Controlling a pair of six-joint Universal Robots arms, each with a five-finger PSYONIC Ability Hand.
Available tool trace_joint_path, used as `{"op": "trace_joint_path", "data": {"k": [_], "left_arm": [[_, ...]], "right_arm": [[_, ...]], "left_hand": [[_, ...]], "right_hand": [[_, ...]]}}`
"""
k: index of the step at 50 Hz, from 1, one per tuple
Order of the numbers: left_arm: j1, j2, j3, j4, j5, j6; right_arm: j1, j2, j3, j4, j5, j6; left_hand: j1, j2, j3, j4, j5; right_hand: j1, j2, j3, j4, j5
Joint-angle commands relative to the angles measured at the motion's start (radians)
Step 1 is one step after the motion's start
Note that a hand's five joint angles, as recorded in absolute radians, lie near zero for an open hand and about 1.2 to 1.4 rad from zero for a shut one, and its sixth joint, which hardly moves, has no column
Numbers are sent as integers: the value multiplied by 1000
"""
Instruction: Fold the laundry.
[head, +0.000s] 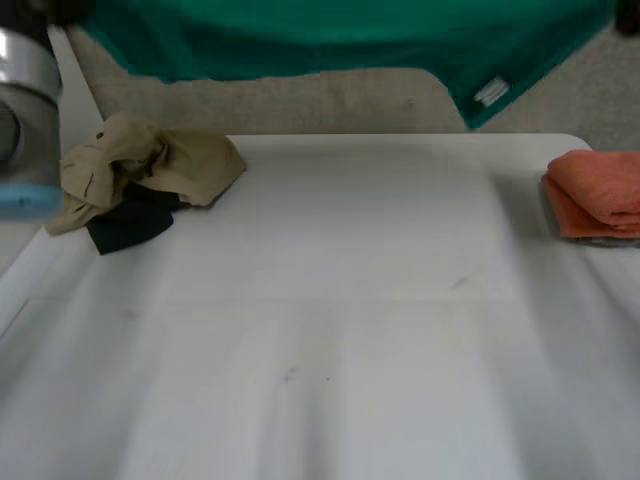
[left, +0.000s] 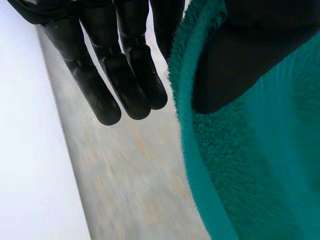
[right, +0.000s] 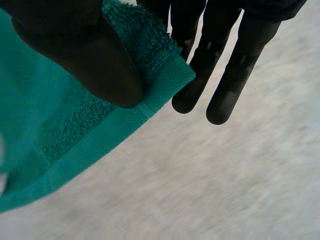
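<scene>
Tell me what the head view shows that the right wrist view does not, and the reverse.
The head view adds the table, a clothes pile and a folded orange towel. The right wrist view adds how the right hand pinches a corner of the green towel between thumb and fingers. Both share that green towel, held up beyond the table.

Left hand (left: 107, 80) and right hand (right: 240, 55) are glossy black, round-tipped; left arm (head: 25, 85) grey, light-blue capped

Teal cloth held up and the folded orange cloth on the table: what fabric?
The teal towel looks like cotton terry: matte looped pile, flat woven hem band. The folded orange cloth is a soft matte textile, possibly terry too; weave too small to tell.
</scene>
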Motion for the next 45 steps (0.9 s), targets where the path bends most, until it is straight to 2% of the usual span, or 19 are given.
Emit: {"op": "trace_joint_path", "data": {"k": [1, 6, 10, 14, 17, 19, 21, 22, 26, 28, 30, 33, 36, 41, 45], "left_arm": [[-1, -10, -253, -11, 62, 8], [-3, -62, -375, -20, 97, 18], [-6, -96, -451, -46, 100, 54], [-10, -85, -519, -128, 99, 132], [-7, -32, -570, -259, 97, 212], [2, 52, -611, -401, 94, 274], [7, 106, -639, -499, 93, 313], [11, 155, -669, -602, 91, 349], [30, 276, -747, -782, 97, 434], [46, 330, -781, -819, 97, 485], [74, 381, -806, -825, 100, 548], [102, 409, -806, -816, 105, 597], [97, 407, -788, -788, 120, 589], [82, 335, -736, -631, 195, 487], [74, 211, -657, -517, 192, 384]], "right_arm": [[-13, 29, 140, 138, -108, -8], [-11, 112, 200, 227, -133, -41], [-8, 193, 232, 343, -133, -173], [-10, 200, 255, 471, -113, -308], [-13, 189, 276, 537, -111, -374], [-17, 160, 307, 609, -107, -432], [-34, 107, 338, 670, -95, -487], [-62, 47, 373, 730, -81, -547], [-163, -94, 488, 862, -62, -736], [-194, -125, 522, 885, -64, -799], [-217, -144, 557, 878, -64, -851], [-215, -150, 575, 844, -58, -834], [-211, -148, 579, 813, -62, -802], [-163, -110, 556, 675, -67, -673], [-87, 14, 453, 559, -45, -603]], "left_hand": [[261, 198, 204, 195, 219], [261, 198, 204, 195, 219], [261, 198, 204, 195, 219], [261, 198, 204, 195, 219], [261, 198, 204, 195, 219], [261, 198, 204, 195, 219], [261, 198, 204, 195, 219], [261, 198, 204, 195, 219], [261, 198, 204, 195, 219], [261, 198, 204, 195, 219], [261, 198, 204, 195, 219], [261, 198, 204, 195, 219], [261, 198, 204, 195, 219], [261, 198, 204, 195, 219], [261, 198, 204, 195, 219]], "right_hand": [[269, 223, 211, 199, 205], [269, 223, 211, 199, 205], [269, 223, 211, 199, 205], [269, 223, 211, 199, 205], [269, 223, 211, 199, 205], [269, 223, 211, 199, 205], [269, 223, 211, 199, 205], [269, 223, 211, 199, 205], [269, 223, 211, 199, 205], [269, 223, 211, 199, 205], [269, 223, 211, 199, 205], [269, 223, 211, 199, 205], [269, 223, 211, 199, 205], [269, 223, 211, 199, 205], [269, 223, 211, 199, 205]]}}
